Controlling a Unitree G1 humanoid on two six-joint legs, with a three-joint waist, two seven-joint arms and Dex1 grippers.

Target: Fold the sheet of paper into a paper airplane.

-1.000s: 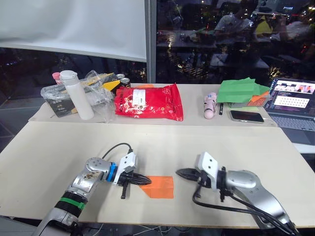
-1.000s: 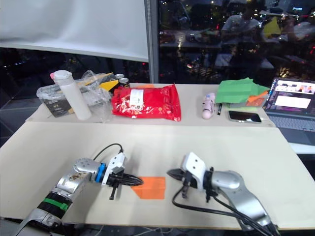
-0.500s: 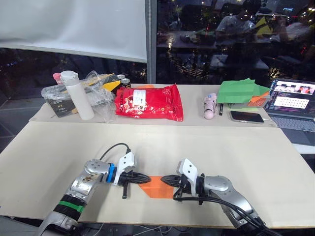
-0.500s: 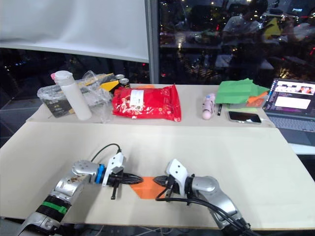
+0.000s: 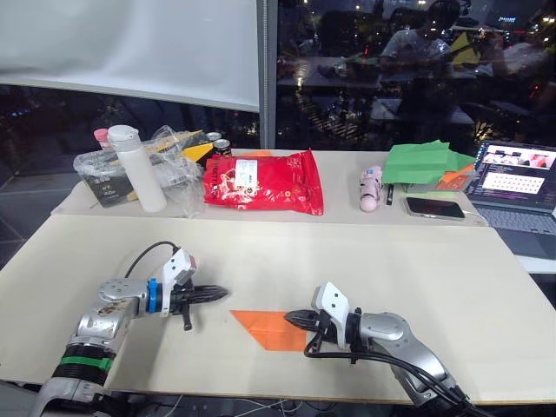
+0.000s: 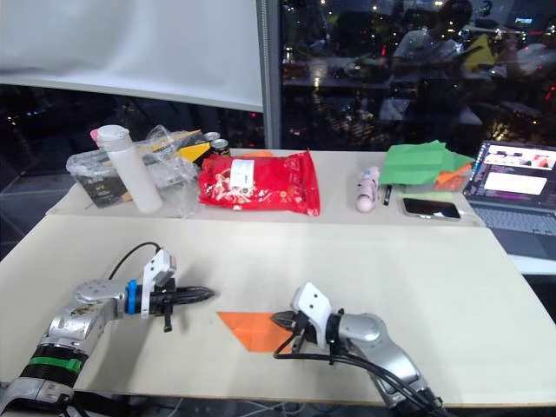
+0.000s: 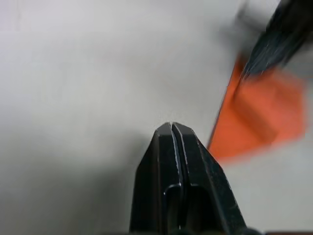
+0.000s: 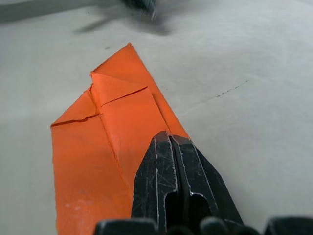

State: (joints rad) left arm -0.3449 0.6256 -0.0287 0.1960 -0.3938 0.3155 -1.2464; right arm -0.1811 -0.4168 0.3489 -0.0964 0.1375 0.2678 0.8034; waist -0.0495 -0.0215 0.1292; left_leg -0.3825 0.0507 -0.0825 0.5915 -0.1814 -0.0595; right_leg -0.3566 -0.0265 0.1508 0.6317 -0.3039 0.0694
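The bright-orange sheet of paper lies flat near the table's front edge, folded into a pointed wedge with layered flaps, close to the paper airplane shape. Its nose points toward my left side. My right gripper is shut, and its tip rests on the wedge's right end; the right wrist view shows the black fingers closed over the orange paper. My left gripper is shut and hangs a short way left of the nose, clear of the paper.
At the back stand a white bottle, a clear plastic bag with cans, a red snack bag, a pink item, a green paper stack, a phone and a laptop.
My left gripper has drawn back to the left, off the paper. The right gripper came in onto the paper's right end and stays there. The paper's pointed nose is now uncovered.
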